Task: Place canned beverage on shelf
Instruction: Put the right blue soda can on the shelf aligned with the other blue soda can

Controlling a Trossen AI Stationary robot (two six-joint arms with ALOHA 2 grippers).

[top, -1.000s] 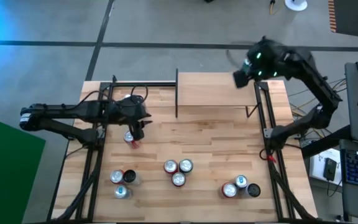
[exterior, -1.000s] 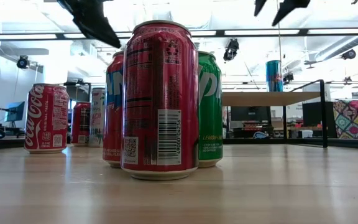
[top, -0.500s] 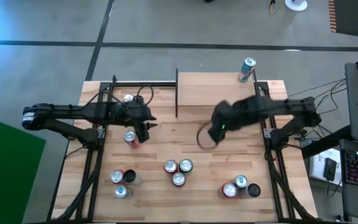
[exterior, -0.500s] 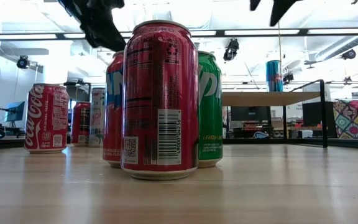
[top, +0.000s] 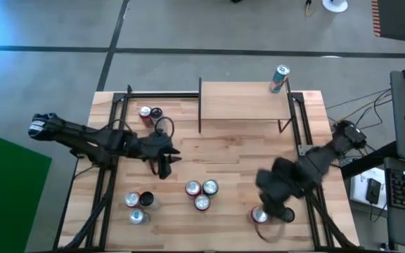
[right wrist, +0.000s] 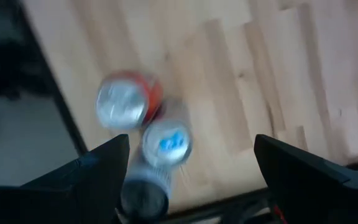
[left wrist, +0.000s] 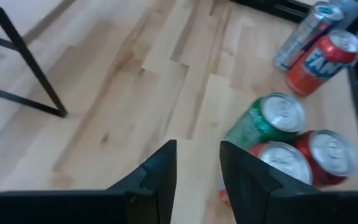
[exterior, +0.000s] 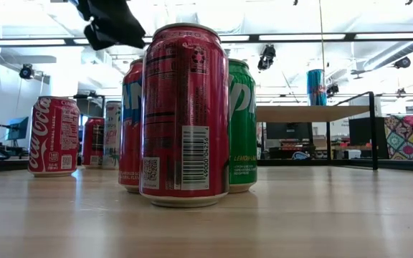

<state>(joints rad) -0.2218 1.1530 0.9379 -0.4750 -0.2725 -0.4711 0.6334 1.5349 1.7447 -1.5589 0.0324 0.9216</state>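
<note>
The shelf [top: 241, 105] stands at the table's far edge, and a blue can [top: 280, 79] stands upright on its far right corner [exterior: 316, 87]. My right gripper [top: 273, 197] hangs open, pointing down, above three cans at the near right: a red one [right wrist: 124, 99], a blue-tabbed one [right wrist: 166, 142] and a dark one [right wrist: 143, 198]. It touches none of them. My left gripper [left wrist: 197, 168] is left of centre [top: 164, 165], slanting down, its fingers a narrow gap apart with nothing between them. Ahead of it stands a group of three cans [top: 201, 193].
Two cans [top: 150, 113] stand at the far left and several more [top: 138, 207] at the near left. A Coca-Cola can [exterior: 54, 136] stands left of the middle group. Black frame rails [top: 107, 190] run along both table sides. One shelf upright [left wrist: 33, 71] shows near my left gripper.
My right gripper has swung from over the shelf's far right corner toward the table's near edge, sinking and rolling, and now hangs over the near-right cans. My left gripper has gone a little toward the near and right edges and rolled. No can has moved.
</note>
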